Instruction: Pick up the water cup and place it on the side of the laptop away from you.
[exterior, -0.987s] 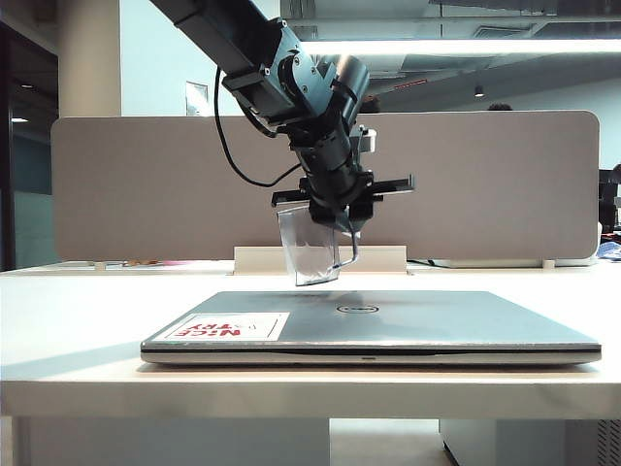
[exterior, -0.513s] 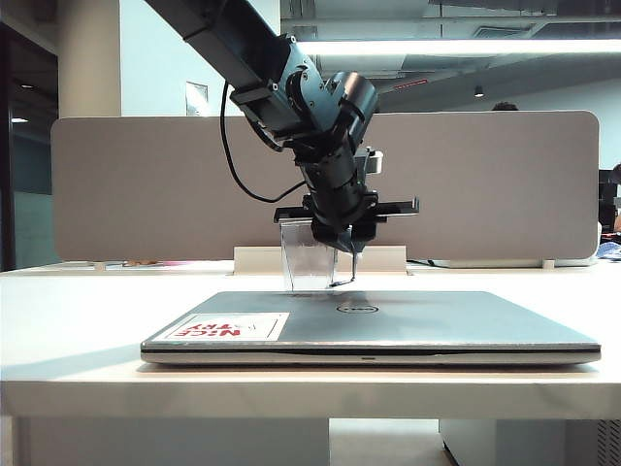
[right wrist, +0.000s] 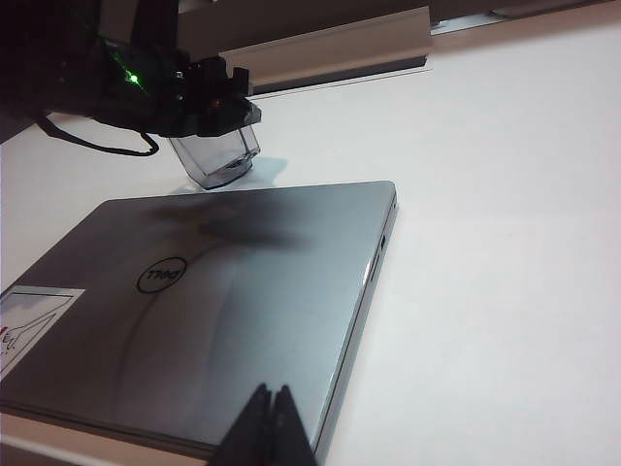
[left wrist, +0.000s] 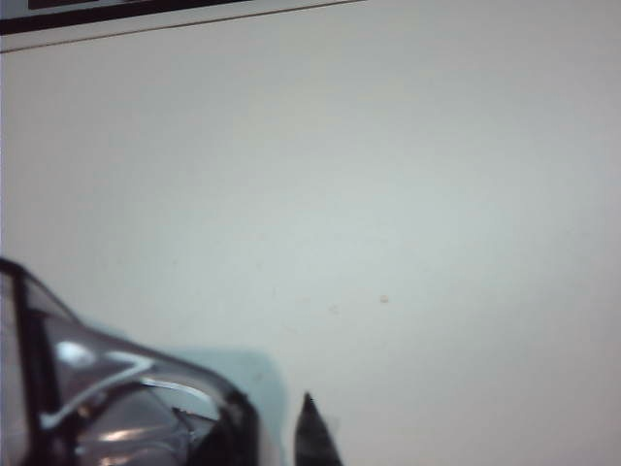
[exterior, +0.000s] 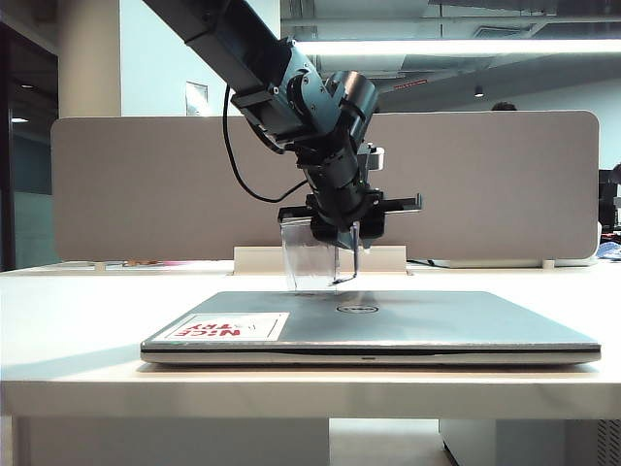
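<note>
Hovering at the laptop's [exterior: 378, 325] far edge, left tool [exterior: 346, 240] loosely around upright water cup [exterior: 309, 260]; right tool [right wrist: 273, 424] closed.

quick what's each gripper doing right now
Left gripper: over the water cup beyond the laptop; whether it grips cannot be told.
Right gripper: shut, empty, just short of the laptop's near edge.

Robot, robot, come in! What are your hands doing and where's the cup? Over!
Left gripper at water cup, cup on table behind laptop. Right gripper shut, near laptop's front edge. Nothing in the way.
</note>
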Motion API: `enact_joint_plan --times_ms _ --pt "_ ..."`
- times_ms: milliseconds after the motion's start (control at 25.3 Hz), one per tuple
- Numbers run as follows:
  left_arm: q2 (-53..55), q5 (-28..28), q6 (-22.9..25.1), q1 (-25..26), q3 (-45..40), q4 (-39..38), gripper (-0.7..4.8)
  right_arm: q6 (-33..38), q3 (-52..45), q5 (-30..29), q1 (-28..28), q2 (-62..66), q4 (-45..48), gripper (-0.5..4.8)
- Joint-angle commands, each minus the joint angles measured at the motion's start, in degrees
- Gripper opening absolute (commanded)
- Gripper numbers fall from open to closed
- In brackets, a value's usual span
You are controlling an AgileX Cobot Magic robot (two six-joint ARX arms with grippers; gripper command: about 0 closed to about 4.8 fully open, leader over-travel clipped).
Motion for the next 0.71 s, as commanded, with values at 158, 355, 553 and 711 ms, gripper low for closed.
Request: enact_joint_plan --times_ms 158,355,553,711 --pt "0.0 0.37 -0.11 -0.09 0.28 0.79 0.92 -0.04 -0.35 -0.09 0.04 -0.09 0.57 -0.01" --pt "0.0 2.45 -0.11 -0.22 0.28 -1.38 0.92 -0.04 -0.35 -0.09 0.04 -0.09 0.57 -0.01" --pt "-0.28 2.38 -0.11 -1.16 0.39 -6.27 0.92 -0.04 -0.35 -0.07 0.04 -0.09 0.57 -0.01" --pt "-0.81 2.43 -0.13 -1.86 0.39 -10.71 0.92 -0.04 -0.35 -0.07 0.02 -0.09 0.57 -0.01"
